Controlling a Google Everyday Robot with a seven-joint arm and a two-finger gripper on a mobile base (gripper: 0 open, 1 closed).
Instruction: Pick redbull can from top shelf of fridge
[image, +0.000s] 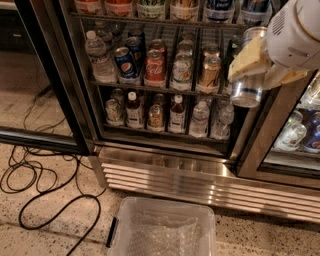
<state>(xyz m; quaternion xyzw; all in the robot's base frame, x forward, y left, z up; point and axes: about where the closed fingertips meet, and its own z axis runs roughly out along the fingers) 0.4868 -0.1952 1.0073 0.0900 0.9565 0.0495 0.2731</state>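
My gripper (261, 70) is at the upper right, in front of the fridge's (165, 167) open right side. It is shut on the redbull can (247, 89), a slim silver can with blue patches low on its side. The can hangs slightly tilted between the yellowish fingers (246, 59), level with the middle rack's right end and clear of the racks. The top shelf (150, 21) is the dark wire rack along the top edge of the view, with several cans and bottles standing on it.
A Pepsi can (125, 62), a Coca-Cola can (155, 67) and other drinks fill the middle rack, with bottles below. The glass door (35, 75) stands open at left. A clear plastic bin (165, 232) and black cables (45, 192) lie on the floor. A second cooler (296, 135) is at right.
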